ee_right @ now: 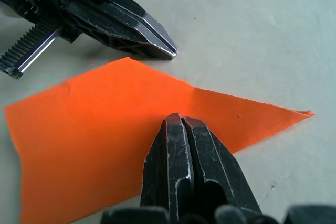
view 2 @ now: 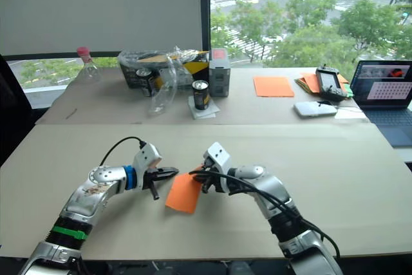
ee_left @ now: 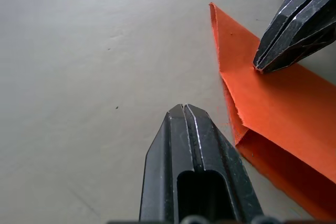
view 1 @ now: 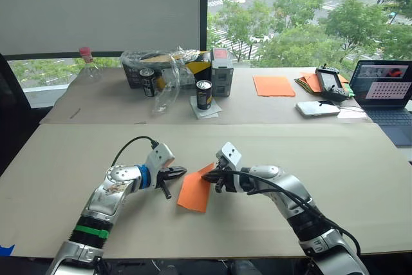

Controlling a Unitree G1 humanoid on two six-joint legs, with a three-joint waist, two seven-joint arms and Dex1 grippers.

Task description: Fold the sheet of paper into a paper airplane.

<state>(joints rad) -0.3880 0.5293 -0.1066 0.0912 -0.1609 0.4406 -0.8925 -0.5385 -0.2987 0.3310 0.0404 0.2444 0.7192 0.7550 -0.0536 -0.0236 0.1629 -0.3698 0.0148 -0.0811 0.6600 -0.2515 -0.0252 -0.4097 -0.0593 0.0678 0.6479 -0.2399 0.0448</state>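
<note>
Sheet of paper (view 1: 196,189), thin orange, part-folded. I keep right gripper (ee_right: 179,120) clenched, tip pinning the crease; left gripper (view 1: 181,172), clenched empty, at nine o'clock.

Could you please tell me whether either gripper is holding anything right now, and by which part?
Nothing is held. Both the left gripper and the right gripper are shut; the right one presses its tip onto the sheet of paper.
</note>
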